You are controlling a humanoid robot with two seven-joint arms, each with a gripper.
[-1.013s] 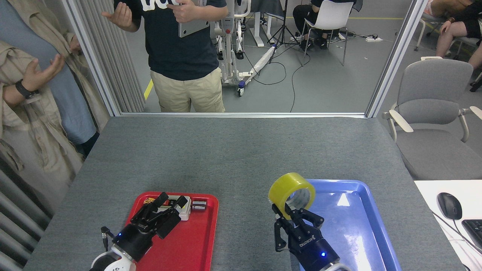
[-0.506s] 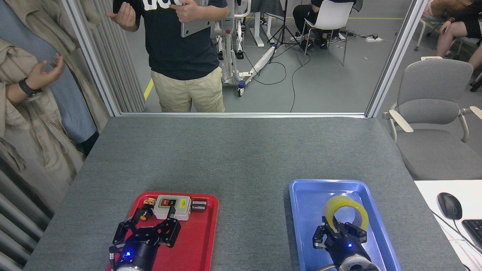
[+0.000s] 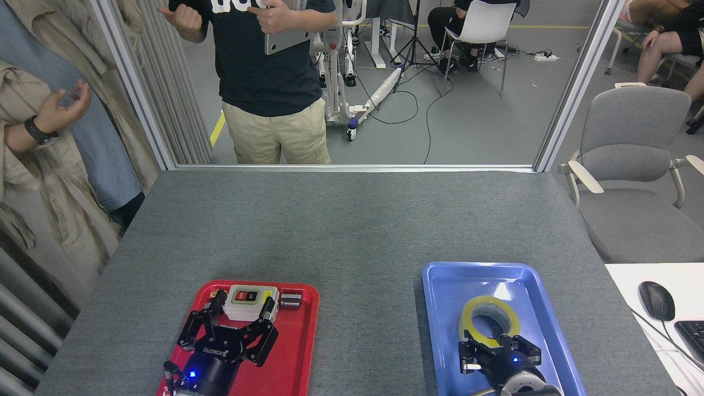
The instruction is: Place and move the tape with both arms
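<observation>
Grey worktop (image 3: 352,220), two trays: tape (image 3: 488,319) lies flat in near-right blue tray (image 3: 440,330), placing looks done, move left to go. Right gripper (image 3: 498,352) at roll's near edge, fingers spread, seemingly released. Left gripper (image 3: 231,335) fingers spread, empty, over red tray (image 3: 300,352). One roll.

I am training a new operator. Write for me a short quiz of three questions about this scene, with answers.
1. True or false: the tape lies in the red tray.
2. The left gripper is over which tray?
   A. blue tray
   B. red tray
3. Fill in: the white switch box has a ___ button on top.

Key: 1 false, it lies in the blue tray; 2 B; 3 red.
</observation>
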